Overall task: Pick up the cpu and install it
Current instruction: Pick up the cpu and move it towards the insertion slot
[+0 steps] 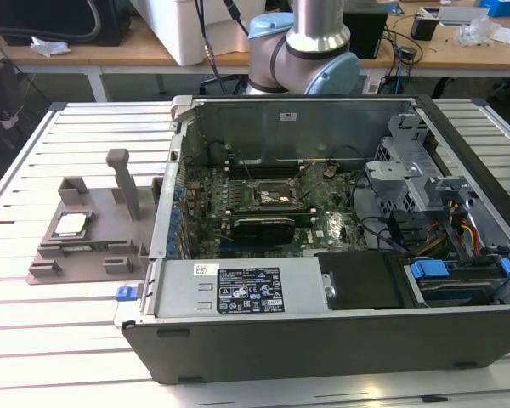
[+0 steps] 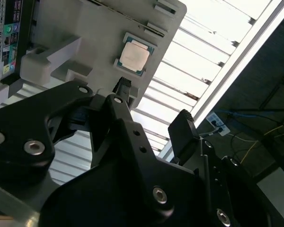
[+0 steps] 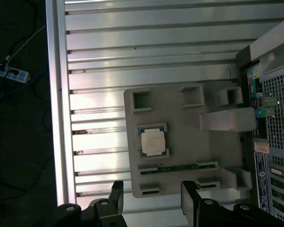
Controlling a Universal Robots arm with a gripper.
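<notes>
The cpu (image 1: 70,224) lies flat, silvery top up, in a shallow square recess of the grey fixture block (image 1: 85,248). The block rests on the slatted metal counter (image 1: 68,340). In the exterior view the block lies to the exterior view's left of the open computer case (image 1: 323,331), just beside the case's wall. Inside the case the green motherboard lies face up, and the black socket frame (image 1: 276,197) is near its middle, well apart from the cpu. The arm (image 1: 310,34) rises behind the case at the upper edge of that view.

Both wrist views look down past the end effector (image 3: 153,191) onto the block (image 3: 180,113) and the cpu (image 3: 153,141). The end effector is spread wide and grips nothing (bare counter and fixture show through the gap between its two black fingers (image 3: 116,194)). It hangs above the block, clear of it, and neither fingertip touches the chip.

In the second wrist view the end effector (image 2: 154,101) shows the same wide gap. The cpu (image 2: 134,56) sits beyond the fingers (image 2: 182,130) in its recess on the block (image 2: 99,33), with the bright slats of the counter (image 2: 203,61) beside it.
</notes>
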